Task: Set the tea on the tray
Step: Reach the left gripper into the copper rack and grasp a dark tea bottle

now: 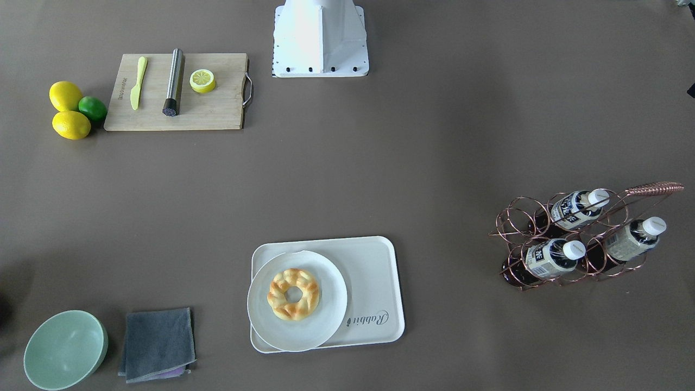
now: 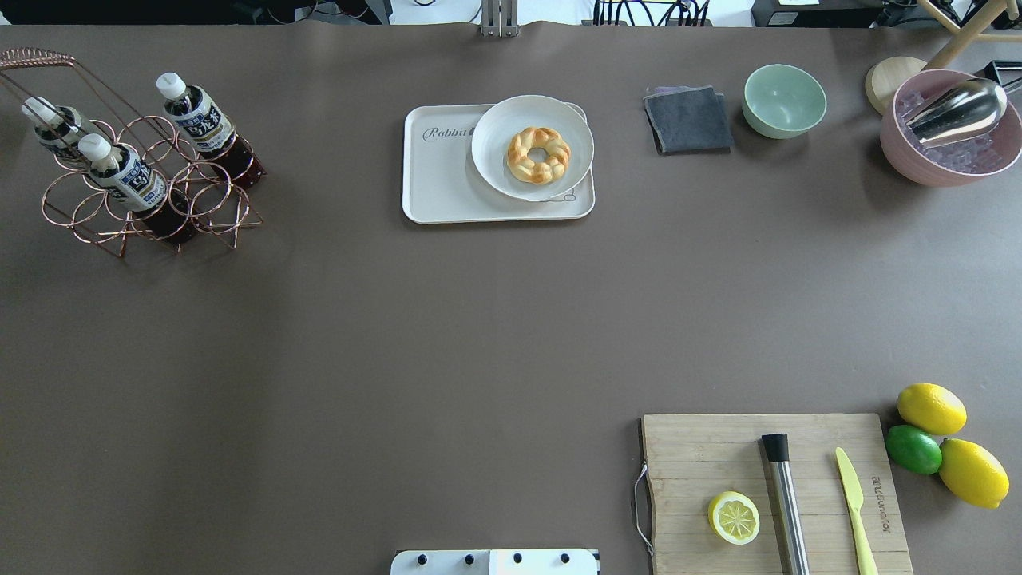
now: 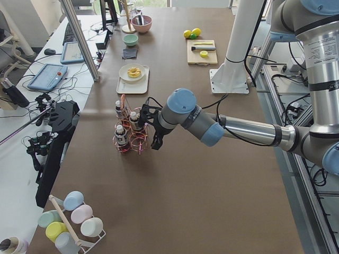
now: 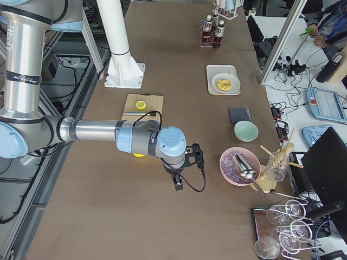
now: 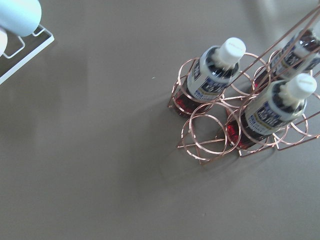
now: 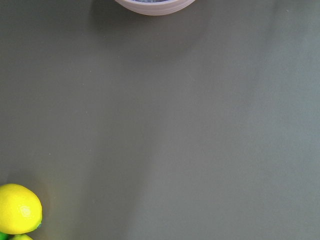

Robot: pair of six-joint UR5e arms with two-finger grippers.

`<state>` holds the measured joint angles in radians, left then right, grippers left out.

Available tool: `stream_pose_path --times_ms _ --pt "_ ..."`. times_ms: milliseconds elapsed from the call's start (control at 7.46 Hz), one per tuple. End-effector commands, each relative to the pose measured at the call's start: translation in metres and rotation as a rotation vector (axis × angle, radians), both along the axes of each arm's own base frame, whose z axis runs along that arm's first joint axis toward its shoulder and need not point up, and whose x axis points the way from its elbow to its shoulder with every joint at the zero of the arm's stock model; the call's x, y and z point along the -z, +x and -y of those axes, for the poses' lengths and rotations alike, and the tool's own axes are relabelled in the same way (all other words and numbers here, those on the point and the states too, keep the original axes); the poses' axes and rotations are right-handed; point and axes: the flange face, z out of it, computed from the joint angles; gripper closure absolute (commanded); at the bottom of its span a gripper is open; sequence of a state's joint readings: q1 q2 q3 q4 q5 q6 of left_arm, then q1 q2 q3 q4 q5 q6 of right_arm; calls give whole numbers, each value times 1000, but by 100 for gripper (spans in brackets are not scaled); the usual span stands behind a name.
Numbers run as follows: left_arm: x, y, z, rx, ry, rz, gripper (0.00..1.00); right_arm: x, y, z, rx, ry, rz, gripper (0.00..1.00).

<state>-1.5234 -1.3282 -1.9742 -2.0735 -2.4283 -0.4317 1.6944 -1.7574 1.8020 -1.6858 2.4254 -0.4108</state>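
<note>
Left arm [image 3: 249, 129]: silver tube, pale blue round joint caps, grey elbows.
Right arm [image 4: 95, 130]: same silver and pale blue.
Cable [image 4: 203, 187]: thin, black, looped at the wrist.
Base [image 1: 320, 38]: white pedestal, black screws along its edge.

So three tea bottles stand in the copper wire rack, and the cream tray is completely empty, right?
Not quite. The tray is not empty: a round white plate with a ring-shaped pastry sits on it, as the overhead view shows. The three tea bottles do stand in the copper wire rack.
</note>
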Motion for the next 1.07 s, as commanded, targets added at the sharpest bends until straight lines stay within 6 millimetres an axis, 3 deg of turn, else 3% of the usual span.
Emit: stream_pose_path --times_ms 0,134,670,939 --pt "53 59 50 44 41 28 3 0 -1 0 0 -1 14 0" --pt "74 80 64 77 32 8 3 0 -2 0 1 2 18 0" --pt "94 180 77 104 27 51 3 -1 -2 -1 4 2 18 0" --pt "93 199 93 92 29 58 3 -2 -2 -1 4 1 19 0"
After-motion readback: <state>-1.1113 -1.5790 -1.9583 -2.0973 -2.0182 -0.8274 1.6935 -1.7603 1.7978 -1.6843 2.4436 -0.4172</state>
